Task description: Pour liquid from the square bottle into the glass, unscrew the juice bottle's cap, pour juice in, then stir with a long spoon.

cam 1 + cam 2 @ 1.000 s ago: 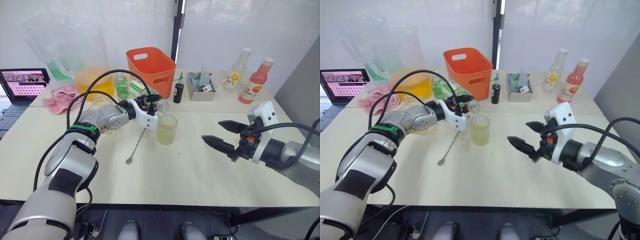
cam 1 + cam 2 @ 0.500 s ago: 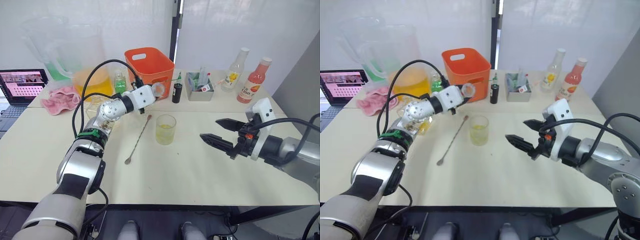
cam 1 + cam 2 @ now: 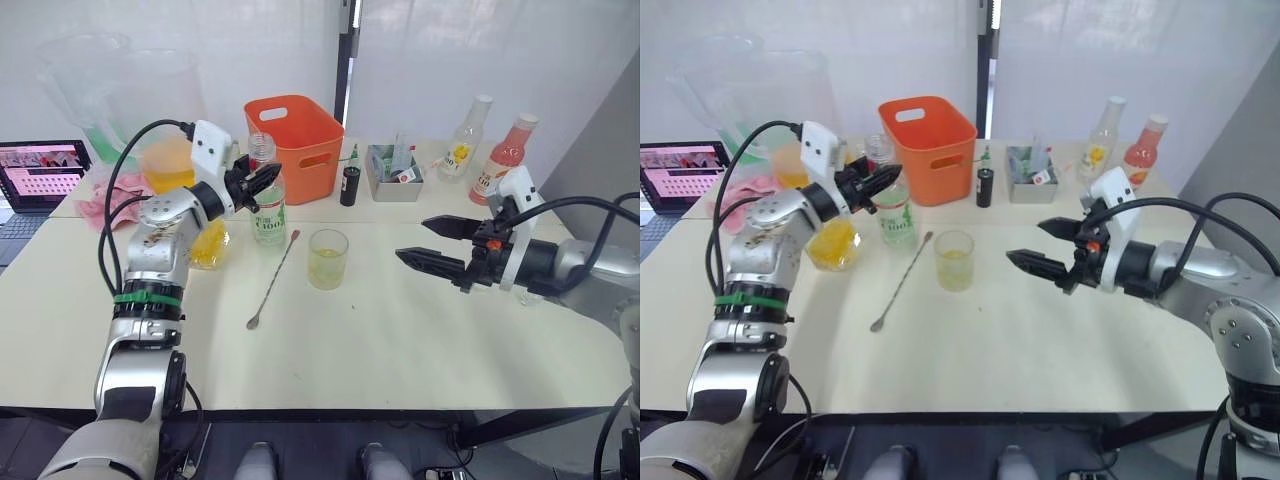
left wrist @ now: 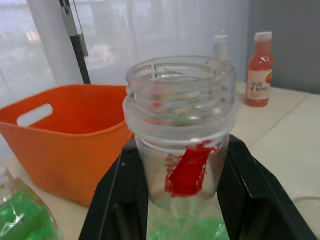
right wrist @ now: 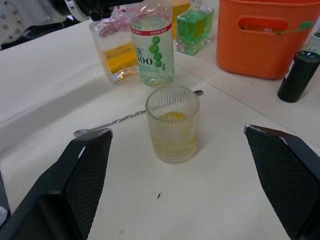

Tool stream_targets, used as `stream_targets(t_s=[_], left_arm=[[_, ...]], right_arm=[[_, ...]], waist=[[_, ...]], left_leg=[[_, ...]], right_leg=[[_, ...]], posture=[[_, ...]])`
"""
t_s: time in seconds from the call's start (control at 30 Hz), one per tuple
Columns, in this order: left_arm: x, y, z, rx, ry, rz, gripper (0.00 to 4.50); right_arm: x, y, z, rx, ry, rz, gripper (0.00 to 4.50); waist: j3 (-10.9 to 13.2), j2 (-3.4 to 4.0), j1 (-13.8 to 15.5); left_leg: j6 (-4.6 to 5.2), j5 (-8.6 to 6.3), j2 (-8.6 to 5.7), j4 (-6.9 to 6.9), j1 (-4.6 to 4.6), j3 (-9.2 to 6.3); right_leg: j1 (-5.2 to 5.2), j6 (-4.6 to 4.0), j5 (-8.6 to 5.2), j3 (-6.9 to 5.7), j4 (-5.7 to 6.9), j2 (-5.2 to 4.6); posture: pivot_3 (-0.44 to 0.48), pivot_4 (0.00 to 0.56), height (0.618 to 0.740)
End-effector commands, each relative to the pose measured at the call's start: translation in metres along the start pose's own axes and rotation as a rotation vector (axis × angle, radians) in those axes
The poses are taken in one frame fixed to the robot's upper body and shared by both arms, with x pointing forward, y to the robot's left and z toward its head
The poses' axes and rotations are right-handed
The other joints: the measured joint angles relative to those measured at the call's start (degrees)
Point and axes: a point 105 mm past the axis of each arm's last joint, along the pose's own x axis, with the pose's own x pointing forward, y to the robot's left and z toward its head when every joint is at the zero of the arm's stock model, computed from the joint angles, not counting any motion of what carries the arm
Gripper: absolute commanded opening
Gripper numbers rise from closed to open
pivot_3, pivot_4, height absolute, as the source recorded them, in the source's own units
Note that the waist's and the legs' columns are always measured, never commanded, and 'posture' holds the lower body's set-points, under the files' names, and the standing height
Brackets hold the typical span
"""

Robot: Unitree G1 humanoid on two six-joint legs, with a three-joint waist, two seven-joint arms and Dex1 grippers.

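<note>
Juice bottle upright in the left gripper, spoon waiting on the bench.

The left gripper (image 3: 262,181) pinches the neck of the juice bottle (image 3: 267,213), which stands uncapped beside the square bottle (image 3: 207,245). The glass (image 3: 327,258), holding a little yellowish liquid, sits between the two grippers, ahead of the spread, empty right gripper (image 3: 427,243). The long spoon (image 3: 273,281) lies flat just beside the glass, its stem running away from the robot; the left gripper seems nearer to it.

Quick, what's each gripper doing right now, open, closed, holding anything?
Left gripper: closed on the neck of the upright juice bottle, cap off.
Right gripper: open, empty, hovering beside the glass.
</note>
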Motion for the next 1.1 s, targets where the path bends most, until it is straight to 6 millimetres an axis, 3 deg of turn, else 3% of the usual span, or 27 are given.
stream_targets(t_s=[0.03, 0.2, 0.37, 0.47, 0.67, 0.77, 0.83, 0.9, 1.1], left_arm=[[-0.017, -0.001, 0.033, 0.009, -0.069, 0.020, 1.33], [-0.044, -0.009, 0.036, -0.025, -0.041, 0.017, 1.33], [-0.125, 0.009, 0.038, 0.040, 0.011, 0.093, 1.33], [-0.148, 0.012, 0.039, 0.062, 0.031, 0.096, 1.33], [-0.212, 0.041, 0.038, 0.048, 0.063, 0.229, 1.33], [-0.219, 0.043, 0.036, 0.040, 0.063, 0.234, 1.33], [-0.235, 0.071, 0.030, 0.050, 0.070, 0.381, 1.33], [-0.239, 0.096, 0.027, 0.046, 0.039, 0.495, 1.33], [-0.211, 0.125, 0.021, 0.070, 0.008, 0.547, 1.33]], right_arm=[[0.003, -0.002, 0.010, -0.050, -0.029, 0.034, 4.46], [0.014, -0.006, 0.012, -0.064, -0.026, 0.089, 4.46], [0.034, -0.004, 0.007, -0.081, 0.027, 0.215, 4.46], [0.038, 0.000, 0.003, -0.095, 0.050, 0.256, 4.46], [0.043, 0.015, 0.007, -0.103, 0.004, 0.361, 4.46], [0.044, 0.016, 0.007, -0.103, 0.001, 0.368, 4.46], [0.044, 0.020, 0.009, -0.103, -0.009, 0.379, 4.46], [0.045, 0.025, 0.011, -0.095, -0.031, 0.382, 4.46], [0.040, 0.041, 0.019, -0.157, -0.109, 0.396, 4.46]], waist=[[0.0, 0.00, -0.2], [0.0, 0.00, -0.3], [0.0, 0.00, -1.7], [0.0, -0.01, -1.6], [0.0, -0.01, -0.2], [0.0, -0.01, 0.3], [0.0, -0.02, 0.6], [0.0, -0.02, 0.9], [-0.1, -0.12, 2.0]], left_leg=[[0.00, 0.00, 0.00, 0.00, 0.02, 0.00], [0.00, 0.00, 0.01, -0.01, 0.06, 0.00], [-0.01, -0.01, 0.03, -0.14, 0.16, 0.06], [-0.01, 0.00, 0.07, -0.32, 0.27, 0.01], [-0.03, -0.01, 0.10, -0.29, 0.29, 0.04], [-0.04, -0.01, 0.11, -0.29, 0.31, 0.04], [-0.06, 0.00, 0.11, -0.29, 0.31, 0.04], [-0.06, 0.01, 0.13, -0.30, 0.34, 0.05], [-0.10, 0.03, 0.24, -0.30, 0.33, 0.03]], right_leg=[[0.01, 0.00, 0.00, 0.00, 0.01, 0.00], [0.03, 0.00, 0.00, 0.00, 0.00, 0.01], [-0.01, -0.07, 0.00, 0.04, -0.04, 0.01], [-0.02, -0.20, -0.08, -0.02, 0.03, 0.06], [0.03, -0.23, -0.11, -0.04, -0.04, 0.07], [0.03, -0.26, -0.12, -0.05, -0.04, 0.07], [0.03, -0.27, -0.12, -0.05, -0.04, 0.07], [0.00, -0.27, -0.13, -0.06, -0.02, 0.08], [0.04, -0.27, -0.12, -0.10, -0.02, 0.20]], posture=[[0.000, 0.150, 0.703], [0.000, 0.150, 0.703], [0.000, 0.150, 0.703], [0.000, 0.150, 0.703], [0.000, 0.150, 0.703], [0.000, 0.150, 0.703], [0.000, 0.150, 0.703], [0.000, 0.150, 0.703], [0.000, 0.150, 0.703]])
